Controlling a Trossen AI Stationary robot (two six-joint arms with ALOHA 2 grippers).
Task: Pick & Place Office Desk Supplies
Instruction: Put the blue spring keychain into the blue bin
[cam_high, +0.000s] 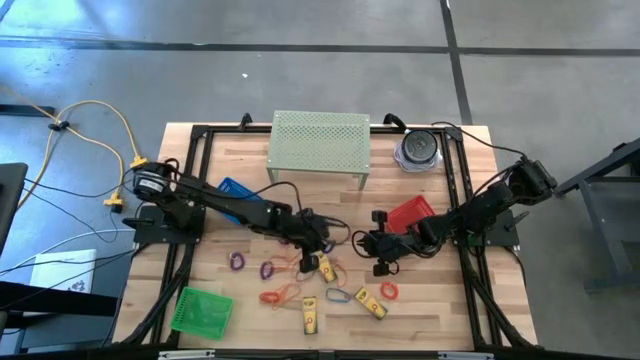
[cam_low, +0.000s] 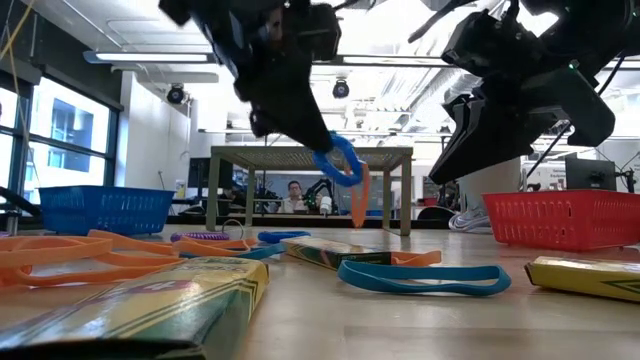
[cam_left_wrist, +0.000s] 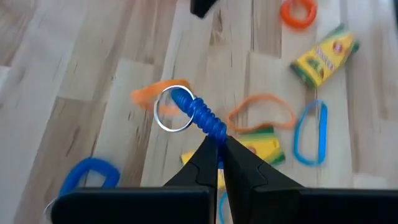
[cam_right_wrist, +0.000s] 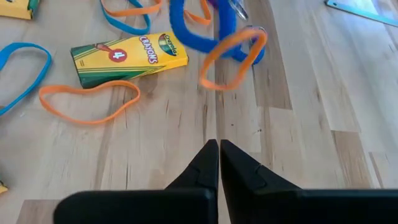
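My left gripper (cam_left_wrist: 219, 144) is shut on a blue coiled loop (cam_left_wrist: 198, 112) above the middle of the table, and the low view shows it lifted (cam_low: 340, 160). A metal ring (cam_left_wrist: 173, 111) and an orange band (cam_low: 358, 195) hang from the loop. My right gripper (cam_right_wrist: 217, 146) is shut and empty, hovering just right of it (cam_high: 375, 245). Orange, blue and purple bands (cam_high: 268, 270) and yellow crayon boxes (cam_right_wrist: 127, 56) lie flat on the wood. My left gripper pinches the blue coiled loop between its two fingertips at one end (cam_left_wrist: 214, 134), coming slanting from above and from the table's left. The loop is lifted clear of the table and sticks out beyond the fingers, with the ring and orange band dangling from its far end (cam_left_wrist: 180, 96).
A blue basket (cam_high: 235, 188) sits left of centre under the left arm, a red basket (cam_high: 412, 213) right of centre and a green basket (cam_high: 203, 308) at the near left. The pale green perforated stand (cam_high: 318, 145) is at the far edge, beside a round container (cam_high: 418, 150).
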